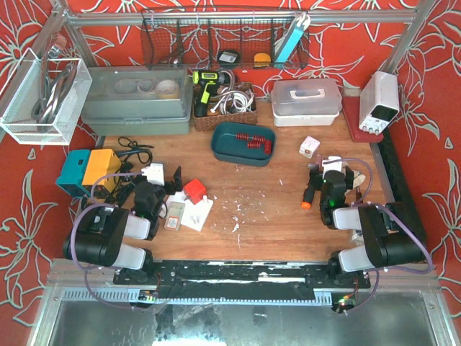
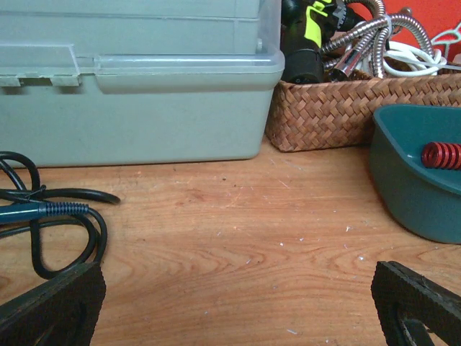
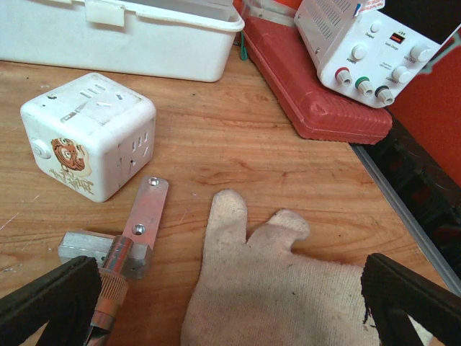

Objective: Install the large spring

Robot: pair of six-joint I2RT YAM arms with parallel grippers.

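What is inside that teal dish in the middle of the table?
Red springs lie in the dish. From the left wrist view the picture's edge hides all but part of one spring. Their count is unclear.

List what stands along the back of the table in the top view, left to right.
Gray box → basket → white box → power supply.

Scuffed wooden table (image 2: 238, 238), woven wicker basket (image 2: 324, 108), knitted cloth glove (image 3: 274, 288), glossy white plastic cube (image 3: 86, 137), brushed metal bracket (image 3: 144, 216)
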